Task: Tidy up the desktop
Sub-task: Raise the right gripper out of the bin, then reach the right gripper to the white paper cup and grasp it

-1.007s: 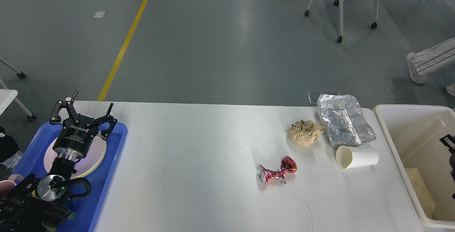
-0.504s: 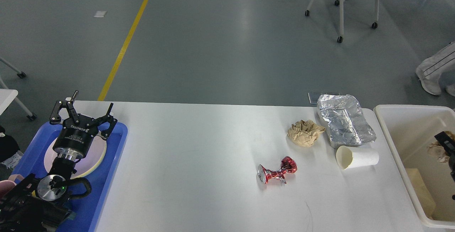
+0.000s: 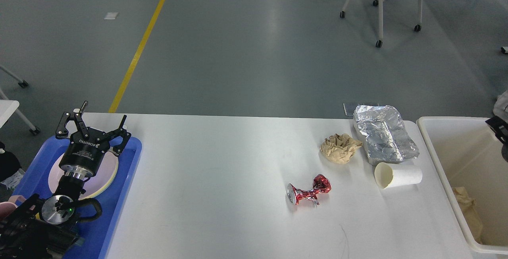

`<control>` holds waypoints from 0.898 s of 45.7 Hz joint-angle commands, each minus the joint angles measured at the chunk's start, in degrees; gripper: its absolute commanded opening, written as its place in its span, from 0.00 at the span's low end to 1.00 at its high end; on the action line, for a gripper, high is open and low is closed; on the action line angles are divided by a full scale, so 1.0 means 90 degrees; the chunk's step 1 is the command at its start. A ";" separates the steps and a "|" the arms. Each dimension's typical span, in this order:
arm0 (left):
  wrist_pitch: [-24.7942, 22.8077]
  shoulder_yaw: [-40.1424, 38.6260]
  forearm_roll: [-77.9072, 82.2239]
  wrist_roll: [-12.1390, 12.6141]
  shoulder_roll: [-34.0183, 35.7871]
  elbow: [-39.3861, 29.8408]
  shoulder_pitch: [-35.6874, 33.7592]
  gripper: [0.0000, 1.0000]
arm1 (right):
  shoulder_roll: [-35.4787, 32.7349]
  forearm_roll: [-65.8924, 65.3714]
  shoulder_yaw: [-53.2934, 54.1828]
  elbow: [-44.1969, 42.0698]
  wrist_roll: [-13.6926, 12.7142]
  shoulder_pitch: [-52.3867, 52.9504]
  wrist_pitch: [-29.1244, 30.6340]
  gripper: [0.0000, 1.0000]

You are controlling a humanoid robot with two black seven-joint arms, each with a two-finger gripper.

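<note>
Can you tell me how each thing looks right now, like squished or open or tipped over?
paper cup: tipped on its side, mouth facing left
red can: crushed, lying down
brown paper: crumpled into a ball
foil container: wrinkled, foil covering the top
bin: open, crumpled paper inside
plate: lying flat in the blue tray
left gripper: open, empty, above the tray
right gripper: mostly cut off, cannot tell

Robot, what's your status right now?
Left fingers open over tray. Right gripper unclear. Desktop: can, cup, foil, paper remain.
</note>
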 commanded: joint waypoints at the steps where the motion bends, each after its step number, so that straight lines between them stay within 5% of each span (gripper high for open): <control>1: 0.0000 0.0000 0.0000 0.0000 0.0000 -0.0005 0.0002 0.98 | -0.0204 -0.0079 -0.0151 0.1052 0.0000 0.1084 0.0090 1.00; 25: 0.0000 0.0000 0.0000 0.0009 0.0000 -0.0005 0.0002 0.98 | 0.0606 -0.1818 -0.1880 0.6384 0.0097 0.5030 0.1046 1.00; 41: -0.0009 0.0000 0.0000 0.0010 0.0000 -0.0005 0.0002 0.98 | 0.0880 -0.1828 -0.1959 0.6640 0.0175 0.4885 0.1331 1.00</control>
